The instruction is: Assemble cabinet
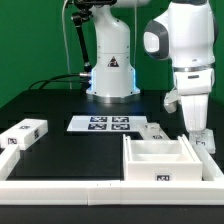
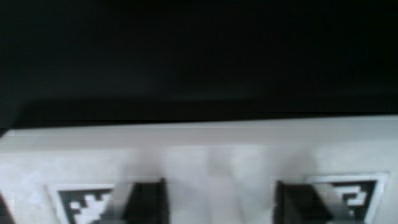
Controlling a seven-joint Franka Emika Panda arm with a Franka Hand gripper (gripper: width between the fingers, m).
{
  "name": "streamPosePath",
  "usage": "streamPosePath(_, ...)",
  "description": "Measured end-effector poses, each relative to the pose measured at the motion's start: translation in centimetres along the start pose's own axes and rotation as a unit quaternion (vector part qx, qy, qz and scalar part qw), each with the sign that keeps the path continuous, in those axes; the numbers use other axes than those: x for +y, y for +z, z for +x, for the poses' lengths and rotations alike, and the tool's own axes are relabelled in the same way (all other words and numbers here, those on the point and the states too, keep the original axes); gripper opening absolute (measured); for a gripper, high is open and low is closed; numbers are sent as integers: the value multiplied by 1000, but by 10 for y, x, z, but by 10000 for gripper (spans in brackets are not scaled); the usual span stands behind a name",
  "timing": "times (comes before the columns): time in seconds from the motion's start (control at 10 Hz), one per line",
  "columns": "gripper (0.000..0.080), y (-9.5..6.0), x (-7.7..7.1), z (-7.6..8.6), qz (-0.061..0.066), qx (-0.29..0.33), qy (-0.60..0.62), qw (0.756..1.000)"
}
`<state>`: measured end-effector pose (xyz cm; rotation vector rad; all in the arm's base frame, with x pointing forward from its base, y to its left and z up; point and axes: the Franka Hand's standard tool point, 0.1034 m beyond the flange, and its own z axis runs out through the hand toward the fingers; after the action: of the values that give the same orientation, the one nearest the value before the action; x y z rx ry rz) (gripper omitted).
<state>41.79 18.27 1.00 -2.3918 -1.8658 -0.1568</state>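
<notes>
The cabinet's large white open shell (image 1: 168,160) stands at the exterior view's lower right, with a tag on its front wall. My gripper (image 1: 198,128) hangs just behind it, right over a small white tagged block (image 1: 207,144). In the wrist view this white block (image 2: 222,165) fills the lower half, with a tag at each side. My two dark fingers (image 2: 143,203) stand apart over it, the jaws about half open and closing, with white surface showing between them. Another white tagged block (image 1: 22,136) lies at the far left, and a small flat piece (image 1: 155,130) lies near the middle.
The marker board (image 1: 104,124) lies in the middle of the black table. A long white border rail (image 1: 60,188) runs along the front edge. The robot's base (image 1: 110,70) stands at the back, with cables to its left.
</notes>
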Motion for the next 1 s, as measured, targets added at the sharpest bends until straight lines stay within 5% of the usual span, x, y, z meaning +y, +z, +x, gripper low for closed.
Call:
streamPosePath(0.1, 249, 0, 0, 0, 0, 0, 0, 1000)
streamPosePath(0.2, 76, 0, 0, 0, 0, 0, 0, 1000)
streamPosePath(0.7, 68, -1, 1, -1, 0, -1, -3, 1000)
streamPosePath(1.0, 68, -34, 11, -21, -9, -21, -39, 999)
